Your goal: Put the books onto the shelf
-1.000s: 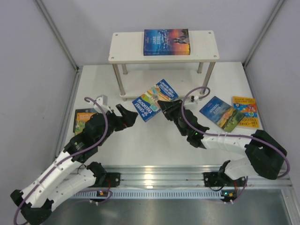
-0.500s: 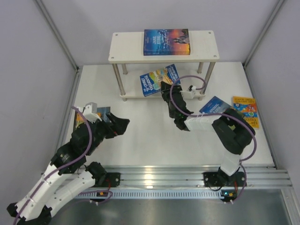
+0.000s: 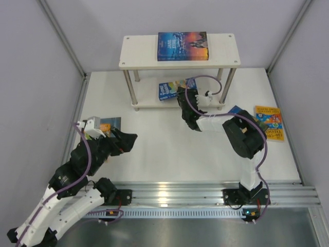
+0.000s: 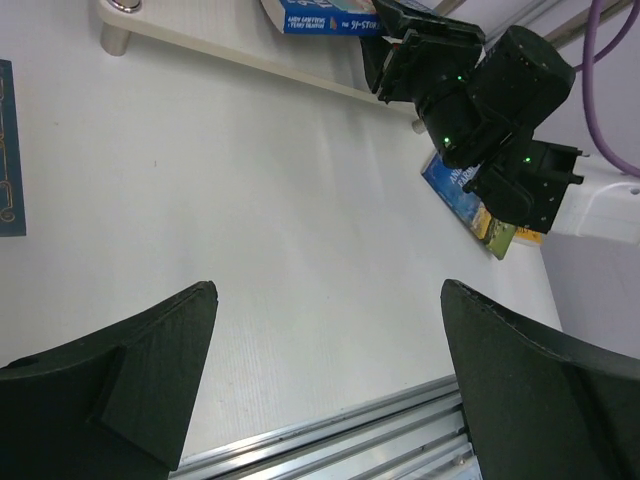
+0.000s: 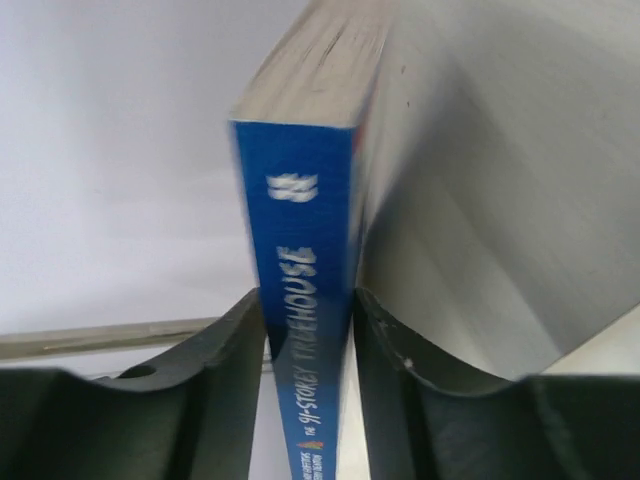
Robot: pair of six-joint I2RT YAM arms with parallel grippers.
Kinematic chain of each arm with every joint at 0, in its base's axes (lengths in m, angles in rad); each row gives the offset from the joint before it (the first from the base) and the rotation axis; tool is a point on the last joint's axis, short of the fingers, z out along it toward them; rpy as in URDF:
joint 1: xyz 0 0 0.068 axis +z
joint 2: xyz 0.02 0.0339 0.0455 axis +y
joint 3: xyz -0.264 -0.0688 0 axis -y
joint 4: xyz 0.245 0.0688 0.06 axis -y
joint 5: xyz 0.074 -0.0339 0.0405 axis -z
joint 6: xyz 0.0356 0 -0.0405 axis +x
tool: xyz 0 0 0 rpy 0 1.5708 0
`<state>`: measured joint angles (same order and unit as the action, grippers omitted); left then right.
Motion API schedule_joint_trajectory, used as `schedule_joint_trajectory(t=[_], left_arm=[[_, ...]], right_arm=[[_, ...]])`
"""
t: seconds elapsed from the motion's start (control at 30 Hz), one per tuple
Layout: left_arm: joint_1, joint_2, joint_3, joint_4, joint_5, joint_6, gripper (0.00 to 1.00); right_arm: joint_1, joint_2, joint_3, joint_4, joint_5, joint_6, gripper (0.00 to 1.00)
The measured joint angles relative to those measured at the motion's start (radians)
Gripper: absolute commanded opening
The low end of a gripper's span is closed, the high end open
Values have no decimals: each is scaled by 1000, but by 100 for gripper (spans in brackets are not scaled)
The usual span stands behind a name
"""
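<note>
My right hand (image 3: 180,94) reaches the shelf's (image 3: 139,52) lower board, blue book (image 3: 168,88) touching its front. My left hand (image 3: 129,141) is spread wide, another book (image 3: 107,124) just behind it.

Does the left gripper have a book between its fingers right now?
No: in the left wrist view the left gripper is wide open, with only bare table showing between its two fingers.

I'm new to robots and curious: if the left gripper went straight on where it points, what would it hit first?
Probably the bare table, seen between the fingers of the open left gripper; the shelf and right arm lie farther off. Depth is unclear.
</note>
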<state>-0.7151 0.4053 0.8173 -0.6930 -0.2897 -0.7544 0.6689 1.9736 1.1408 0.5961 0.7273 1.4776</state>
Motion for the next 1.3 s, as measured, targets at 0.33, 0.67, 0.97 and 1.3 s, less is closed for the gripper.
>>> schedule_joint_trajectory(t=[0.33,0.67,0.97,1.3], left_arm=[[0,-24,3,-26,-23,-1,99],[0,-40,-24,-29,-23,-23,98],[0,-63,-30,-33,-23,-39,97],[0,-62,-34,-33,-23,-40,97]], right_arm=[[-5,-45,96,-381,-107,58,46],[-19,-48,64,-455,-183,76,40],[-29,-50,53,-410,-197,122,0],[-29,-78,-16,-372,-179,185,0]])
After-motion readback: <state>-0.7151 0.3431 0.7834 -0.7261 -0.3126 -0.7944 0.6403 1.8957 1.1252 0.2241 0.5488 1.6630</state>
